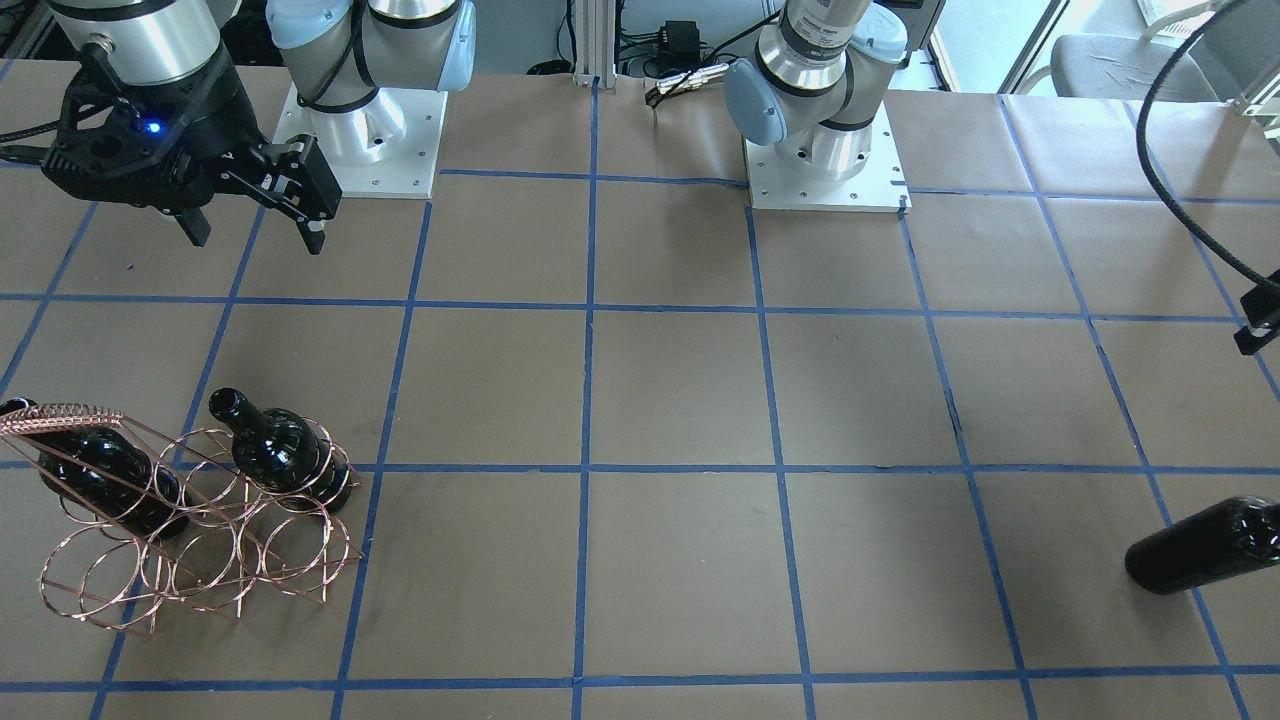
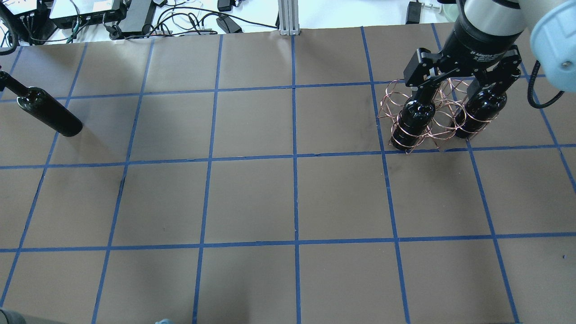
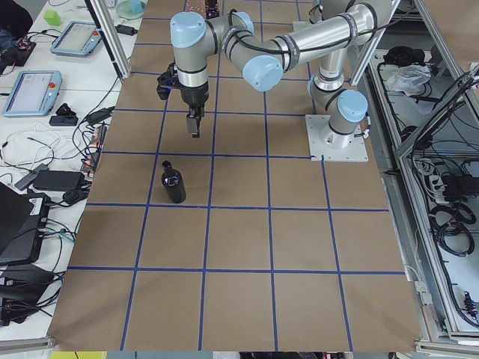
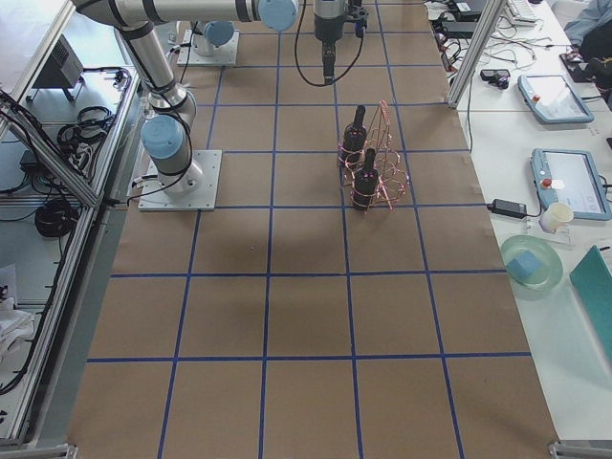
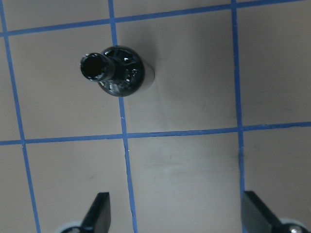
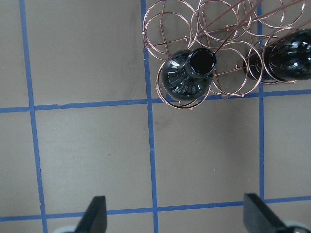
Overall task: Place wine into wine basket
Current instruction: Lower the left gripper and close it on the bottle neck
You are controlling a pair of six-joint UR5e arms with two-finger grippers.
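My left gripper point(image 5: 177, 211) hangs above the table point(image 1: 680, 400) with its fingers spread wide and nothing between them. Below it the wine point(image 5: 119, 73) stands upright on the far left of the table, alone, with its open mouth facing up at me. My right gripper point(image 6: 176, 216) is also spread and empty, raised near the wine basket point(image 1: 190, 515) on the far right. Two more dark bottles stand upright in the basket's rings, one point(image 6: 187, 75) at the left end and the other point(image 6: 291, 53) to its right.
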